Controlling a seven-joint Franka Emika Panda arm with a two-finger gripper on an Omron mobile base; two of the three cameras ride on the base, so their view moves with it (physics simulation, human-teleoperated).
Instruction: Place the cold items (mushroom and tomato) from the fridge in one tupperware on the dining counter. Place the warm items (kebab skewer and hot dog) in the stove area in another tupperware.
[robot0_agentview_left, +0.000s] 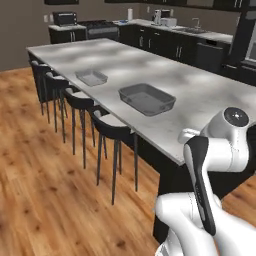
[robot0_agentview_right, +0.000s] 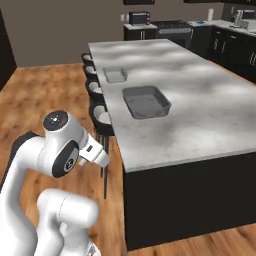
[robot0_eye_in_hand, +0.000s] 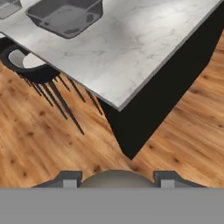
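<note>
Low in the hand view, my gripper (robot0_eye_in_hand: 116, 182) is shut on a rounded grey-brown thing, the mushroom (robot0_eye_in_hand: 116, 177), whose top bulges between the two dark fingertips (robot0_eye_in_hand: 69, 180). The hand hangs over the wooden floor just off the near corner of the dining counter (robot0_eye_in_hand: 127, 48). On the counter stand two empty tupperware boxes. The larger dark grey tupperware (robot0_agentview_left: 147, 98) (robot0_agentview_right: 146, 101) (robot0_eye_in_hand: 65, 15) is the nearer one. A smaller, paler tupperware (robot0_agentview_left: 91, 77) (robot0_agentview_right: 115, 75) (robot0_eye_in_hand: 8, 6) sits further along. The tomato, kebab skewer and hot dog are out of view.
Several black bar stools (robot0_agentview_left: 112, 127) (robot0_agentview_right: 100, 117) (robot0_eye_in_hand: 26, 65) line the counter's left side. The counter's dark end panel (robot0_agentview_right: 185, 200) drops to the wood floor (robot0_agentview_left: 45, 200). A stove (robot0_agentview_left: 102, 29) and a microwave (robot0_agentview_left: 65, 18) stand at the back wall.
</note>
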